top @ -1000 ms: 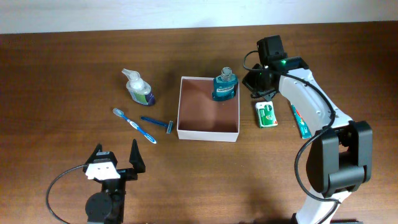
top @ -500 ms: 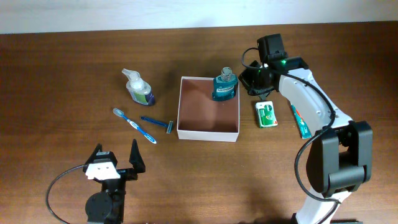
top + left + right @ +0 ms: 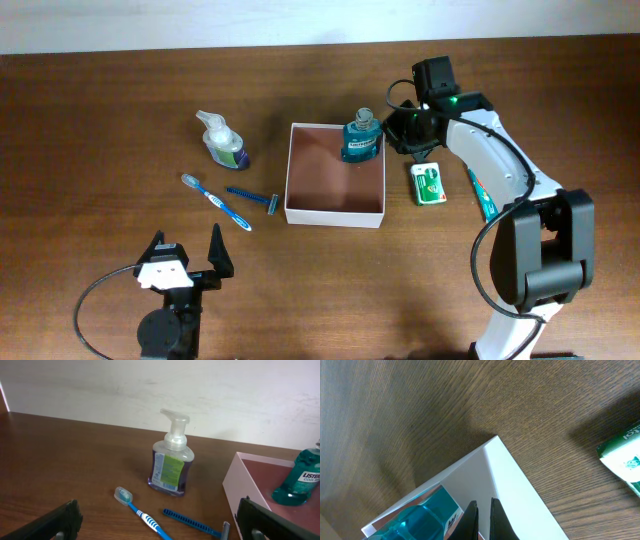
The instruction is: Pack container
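Container point(image 3: 330, 190) at the middle of the wooden table point(image 3: 100, 120): square, shallow, thin white walls, reddish-brown floor. Holds one blue mouthwash bottle point(image 3: 361, 138), upright in the far right corner, with the rest of the floor bare.

At that same corner, right gripper point(image 3: 483, 515): closed, fingertips almost together with only a sliver between them, poised over the white wall just beside the bottle. Cannot tell whether pinching the wall or merely above it.

Just right of the container, apart from its wall, a green packet point(image 3: 429, 184) flat on the wood; beyond that, a toothpaste tube point(image 3: 482, 195).

On the left side, a razor point(image 3: 255, 197) near the wall, then a toothbrush point(image 3: 216, 200), both lying slantwise. Behind them, an upright pump bottle point(image 3: 224, 142) of soap.

At the near left edge, left gripper point(image 3: 187, 250): spread wide, nothing between the fingers, well apart from every item.
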Available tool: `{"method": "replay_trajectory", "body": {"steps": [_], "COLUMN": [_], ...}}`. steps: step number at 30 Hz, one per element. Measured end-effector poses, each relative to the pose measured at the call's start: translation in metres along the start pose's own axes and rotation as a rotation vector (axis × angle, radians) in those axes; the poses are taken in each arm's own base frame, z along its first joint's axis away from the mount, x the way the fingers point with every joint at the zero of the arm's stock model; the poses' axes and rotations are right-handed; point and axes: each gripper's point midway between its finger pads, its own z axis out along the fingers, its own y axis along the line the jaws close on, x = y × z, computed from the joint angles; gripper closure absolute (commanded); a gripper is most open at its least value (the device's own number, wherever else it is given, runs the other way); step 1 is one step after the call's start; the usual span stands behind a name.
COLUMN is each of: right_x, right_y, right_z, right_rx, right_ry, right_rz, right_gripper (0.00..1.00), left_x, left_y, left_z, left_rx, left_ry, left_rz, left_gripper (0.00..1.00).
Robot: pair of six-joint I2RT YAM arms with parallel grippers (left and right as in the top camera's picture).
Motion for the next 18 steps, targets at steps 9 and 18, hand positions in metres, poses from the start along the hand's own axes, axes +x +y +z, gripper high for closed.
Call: {"method": "replay_trajectory", "body": {"steps": [9,18], "right_x": [-0.0003,-0.0039], "right_y": [0.0002,0.0070], "right_z": [0.0002,0.0002], "right_rx": [-0.001,-0.026], "right_ry": [-0.001,-0.019], "right_rz": [0.000,-0.011], "right_gripper": [0.96,0.96], "left_x": [-0.0001,-0.0001], "left_y": [0.0000,0.0000], "left_z": [0.0000,0.0000], "left_rx": [0.000,0.000], "left_ry": [0.000,0.000], "left_rz": [0.000,0.000], "left_gripper": [0.01,0.01]}}
